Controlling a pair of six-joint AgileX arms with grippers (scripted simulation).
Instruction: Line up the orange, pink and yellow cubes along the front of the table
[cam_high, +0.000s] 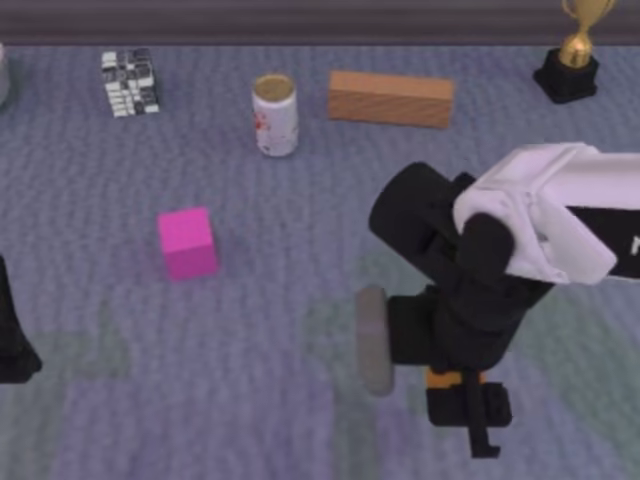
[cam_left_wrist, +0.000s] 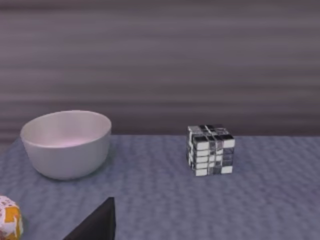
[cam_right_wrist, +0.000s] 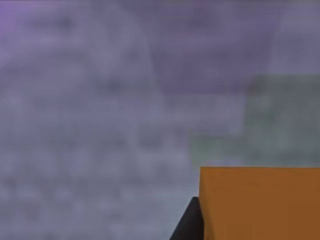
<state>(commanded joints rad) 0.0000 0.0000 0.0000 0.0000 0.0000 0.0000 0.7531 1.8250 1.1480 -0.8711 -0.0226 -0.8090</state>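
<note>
Right gripper (cam_high: 462, 392) low over the lower right of the top view, fingers clenched on the orange cube (cam_high: 438, 378), of which only a sliver shows beneath the wrist; in the right wrist view the cube's orange face (cam_right_wrist: 260, 202) fills the lower right corner, a dark finger (cam_right_wrist: 187, 222) pressed against its side. Held near the front edge, judged ready for setting down as first of the row. Pink cube (cam_high: 187, 243) standing free at left of centre, well apart from the gripper, untouched. Yellow cube not found in any view. Left gripper (cam_high: 12, 345) parked at the left edge; finger state impossible to tell.

Table (cam_high: 260, 400): greyish-purple woven surface with faint greenish patches. Along the upper part of the frame: patterned cube (cam_high: 130, 82), can (cam_high: 275, 115), wooden block (cam_high: 390, 98), trophy (cam_high: 575, 55). White bowl (cam_left_wrist: 67, 142) noted in the left wrist view. Dark ribbed wall (cam_left_wrist: 160, 60) behind.
</note>
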